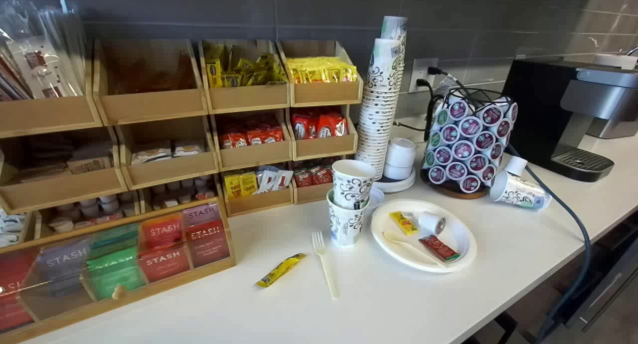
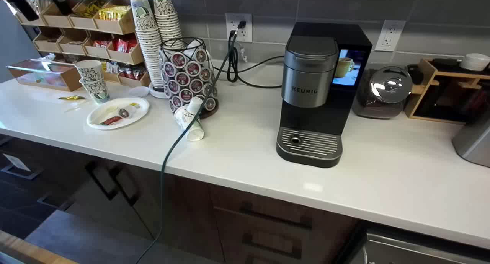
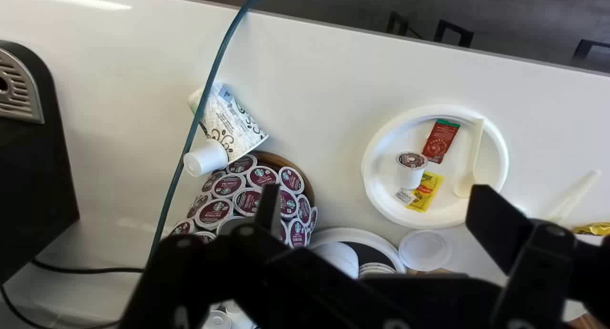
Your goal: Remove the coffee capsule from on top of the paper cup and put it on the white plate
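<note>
Pinching its sides should suit the presumably light, stiff coffee capsule (image 3: 206, 159) on the paper cup (image 3: 234, 127); fingers (image 3: 499, 226) spread.

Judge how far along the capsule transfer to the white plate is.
Done: seemingly nothing of this transfer; a brown-lidded capsule lies on the white plate, but its origin isn't shown.
In hand: nothing; the gripper is open.
Left: apparently everything; the white capsule rests on the tipped paper cup, awaiting grasp, lift and placing.

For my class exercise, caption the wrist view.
Jaws apart: a coffee capsule rests on a paper cup lying sideways; the white plate bears another capsule.
</note>
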Robot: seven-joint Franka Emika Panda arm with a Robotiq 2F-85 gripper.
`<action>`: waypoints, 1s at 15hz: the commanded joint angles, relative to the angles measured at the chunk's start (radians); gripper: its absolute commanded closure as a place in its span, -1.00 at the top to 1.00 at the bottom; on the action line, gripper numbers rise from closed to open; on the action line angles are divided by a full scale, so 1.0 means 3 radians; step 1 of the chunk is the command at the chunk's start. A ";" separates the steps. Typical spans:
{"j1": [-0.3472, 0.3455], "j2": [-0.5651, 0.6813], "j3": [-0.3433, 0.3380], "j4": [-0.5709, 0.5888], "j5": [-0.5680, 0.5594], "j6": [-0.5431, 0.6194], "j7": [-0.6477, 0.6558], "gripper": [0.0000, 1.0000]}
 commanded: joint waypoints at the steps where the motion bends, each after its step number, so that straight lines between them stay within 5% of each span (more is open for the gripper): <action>1: 0.0041 0.0003 -0.0031 0.0007 -0.0021 -0.0009 0.0020 1.00; 7: -0.0007 0.0079 0.0011 0.0003 0.0003 0.0121 0.0236 1.00; 12: -0.0275 0.0841 0.0111 -0.0111 -0.0171 0.1386 0.1162 1.00; 14: -0.0492 0.1272 0.0219 -0.0064 -0.0559 0.1899 0.1576 1.00; 15: -0.0559 0.1398 0.0278 0.0014 -0.0750 0.1857 0.1770 1.00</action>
